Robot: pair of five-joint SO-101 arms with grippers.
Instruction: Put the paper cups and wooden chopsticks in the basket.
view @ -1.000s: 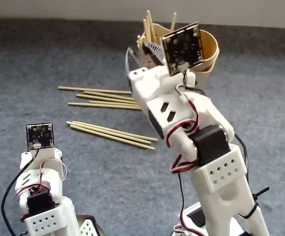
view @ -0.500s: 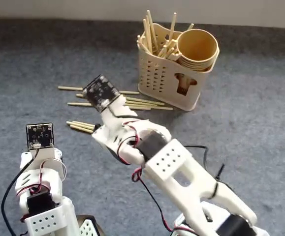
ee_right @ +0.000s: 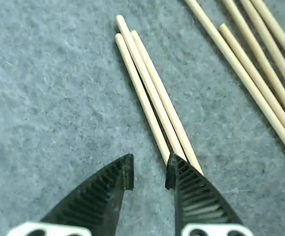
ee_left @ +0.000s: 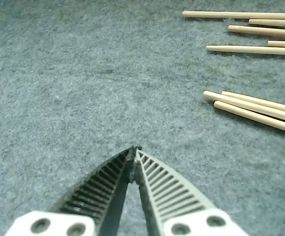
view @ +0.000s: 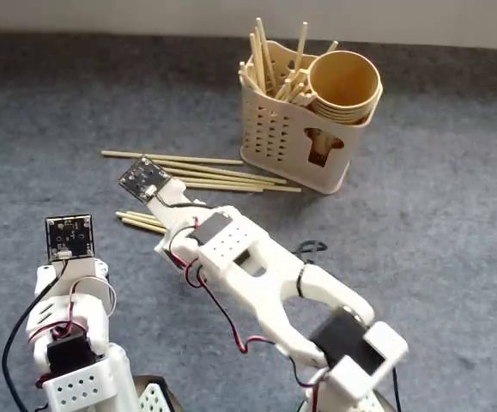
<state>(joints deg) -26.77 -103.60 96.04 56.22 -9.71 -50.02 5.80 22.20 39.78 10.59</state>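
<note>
Grey felt table point(view: 454, 223) is bearing a chopstick trio point(ee_right: 152, 93) at the right pincer point(ee_right: 148, 173), hovering parted and probably needing to straddle, clamp and carry them to the basket point(view: 304, 129); left pincer point(ee_left: 134, 150) is sitting clenched.

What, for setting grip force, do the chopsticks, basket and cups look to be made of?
Chopsticks: pale, matte, uncoated-looking rods, likely bare wood or bamboo. Basket: cream, smooth walls with even moulded holes, probably plastic. Paper cups: tan, matte, thin rims, stacked. They look like paper, though any lining cannot be told.
</note>
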